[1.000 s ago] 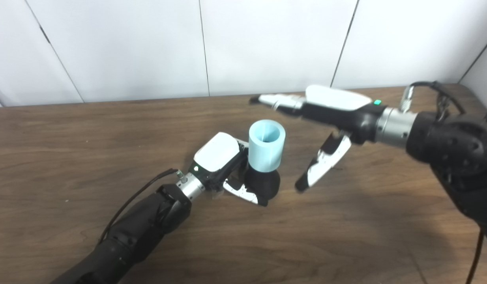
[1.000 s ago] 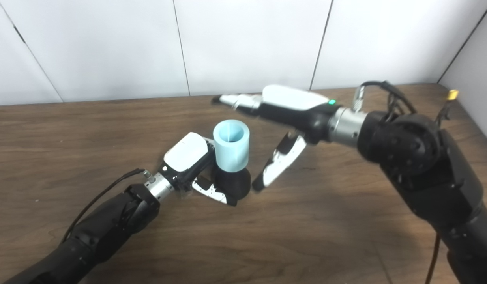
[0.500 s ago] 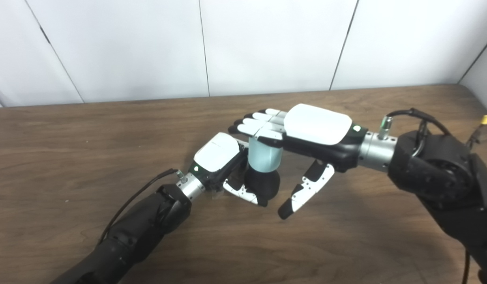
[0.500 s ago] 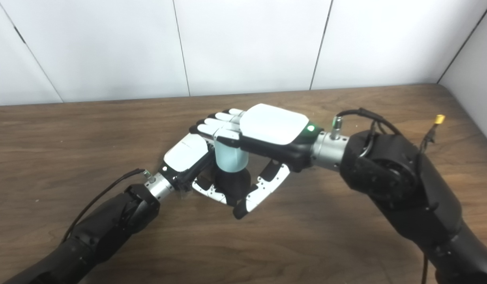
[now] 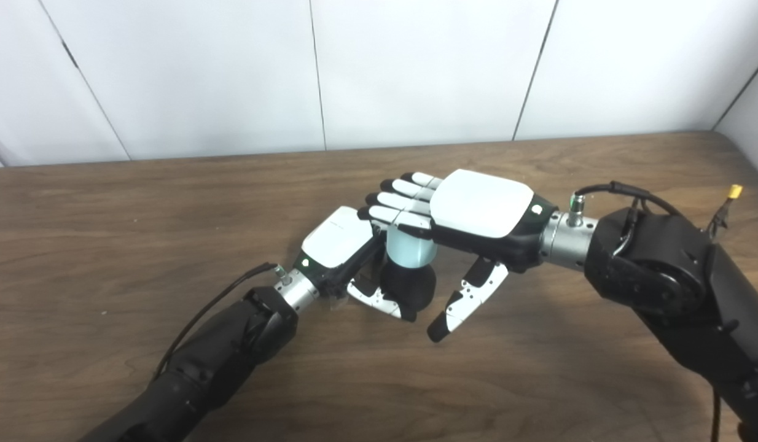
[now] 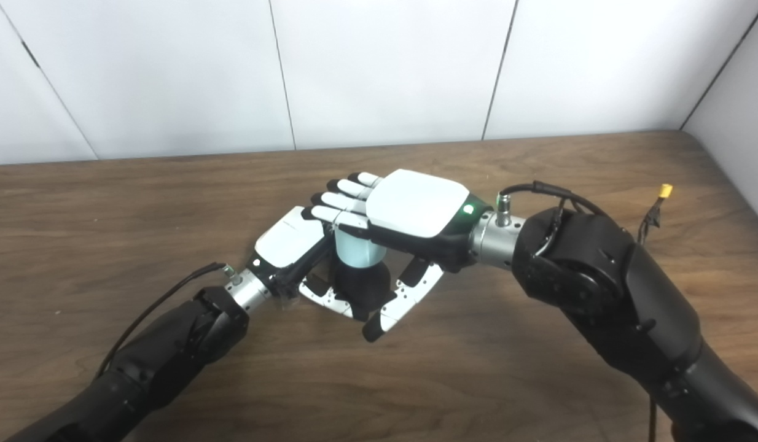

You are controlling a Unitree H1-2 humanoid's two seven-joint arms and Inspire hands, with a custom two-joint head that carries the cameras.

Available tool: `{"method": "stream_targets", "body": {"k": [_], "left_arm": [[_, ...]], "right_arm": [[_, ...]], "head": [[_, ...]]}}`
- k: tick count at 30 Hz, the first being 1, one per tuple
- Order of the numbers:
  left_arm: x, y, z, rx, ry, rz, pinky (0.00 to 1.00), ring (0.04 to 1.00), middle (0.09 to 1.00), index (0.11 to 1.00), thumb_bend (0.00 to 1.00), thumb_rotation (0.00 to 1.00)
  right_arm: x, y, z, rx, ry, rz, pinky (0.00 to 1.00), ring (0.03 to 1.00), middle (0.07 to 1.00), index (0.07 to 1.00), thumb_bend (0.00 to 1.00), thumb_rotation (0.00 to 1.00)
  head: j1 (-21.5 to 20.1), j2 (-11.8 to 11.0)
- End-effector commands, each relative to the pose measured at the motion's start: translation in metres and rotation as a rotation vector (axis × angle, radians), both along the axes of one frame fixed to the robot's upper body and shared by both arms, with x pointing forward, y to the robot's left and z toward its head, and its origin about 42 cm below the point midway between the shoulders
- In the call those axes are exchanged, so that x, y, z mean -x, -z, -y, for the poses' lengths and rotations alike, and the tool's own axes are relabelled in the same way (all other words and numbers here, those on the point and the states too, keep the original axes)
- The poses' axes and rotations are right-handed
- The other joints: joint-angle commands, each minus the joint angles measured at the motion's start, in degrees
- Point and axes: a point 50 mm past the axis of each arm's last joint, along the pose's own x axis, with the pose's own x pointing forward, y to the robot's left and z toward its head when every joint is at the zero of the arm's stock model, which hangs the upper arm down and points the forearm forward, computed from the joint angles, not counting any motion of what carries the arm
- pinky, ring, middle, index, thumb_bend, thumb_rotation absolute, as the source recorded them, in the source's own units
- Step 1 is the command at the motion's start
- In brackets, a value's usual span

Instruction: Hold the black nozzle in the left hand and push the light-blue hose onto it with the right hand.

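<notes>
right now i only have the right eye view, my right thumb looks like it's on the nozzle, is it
observer: no. In the left eye view a strip of bare table shows between the right thumb and the nozzle.
operator: ok and my thumb tip vs the left thumb, they look jammed together here
observer: apart as well. The left eye view shows wood between the right thumb's black tip and the tip of the left thumb, which lies against the nozzle's front.
</notes>
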Motion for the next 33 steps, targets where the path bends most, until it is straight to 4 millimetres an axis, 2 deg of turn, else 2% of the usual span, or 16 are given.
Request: {"method": "stream_targets", "body": {"k": [1,5,9,17,22,30,31,33], "left_arm": [[0.075,0.104,-0.032,-0.266,-0.013,-0.283,0.32,0.385,0.435,0.531,0.5,0.0],[0.075,0.104,-0.032,-0.265,-0.01,-0.283,0.32,0.384,0.435,0.53,0.5,0.0],[0.075,0.103,-0.031,-0.265,-0.013,-0.285,0.33,0.383,0.426,0.513,0.5,0.0],[0.074,0.103,-0.03,-0.263,-0.016,-0.278,0.33,0.375,0.425,0.506,0.5,0.0],[0.074,0.103,-0.03,-0.272,-0.018,-0.282,0.33,0.373,0.422,0.506,0.5,0.0],[0.074,0.103,-0.031,-0.27,-0.014,-0.277,0.31,0.375,0.435,0.53,0.5,0.0],[0.074,0.103,-0.031,-0.271,-0.015,-0.278,0.31,0.378,0.435,0.53,0.5,0.0],[0.074,0.102,-0.031,-0.27,-0.015,-0.274,0.32,0.383,0.435,0.528,0.5,0.0]], "right_arm": [[-0.003,0.002,0.006,0.045,0.026,-0.027,1.0,1.0,1.0,1.0,0.93,0.81],[-0.002,0.011,0.007,0.011,0.031,-0.109,0.97,1.0,1.0,1.0,0.93,0.77],[0.002,0.017,0.006,-0.031,0.016,-0.198,0.93,1.0,1.0,1.0,0.93,0.78],[0.015,0.028,-0.003,-0.037,-0.089,-0.226,0.88,0.974,0.995,0.964,0.92,0.77],[0.017,0.031,-0.004,-0.03,-0.107,-0.214,0.89,0.974,0.994,0.961,0.91,0.77],[0.01,0.028,-0.003,-0.046,-0.044,-0.201,0.96,1.0,1.0,0.972,0.88,0.83],[0.008,0.029,-0.002,-0.058,-0.024,-0.211,0.97,1.0,1.0,0.988,0.87,0.88],[0.005,0.031,0.0,-0.063,0.0,-0.213,0.96,1.0,1.0,0.997,0.86,0.92]], "head": [[-0.1,0.1],[-0.2,0.2],[-0.2,0.4],[0.2,0.5],[0.2,0.5],[0.1,0.8],[0.1,0.8],[0.1,0.9]]}}
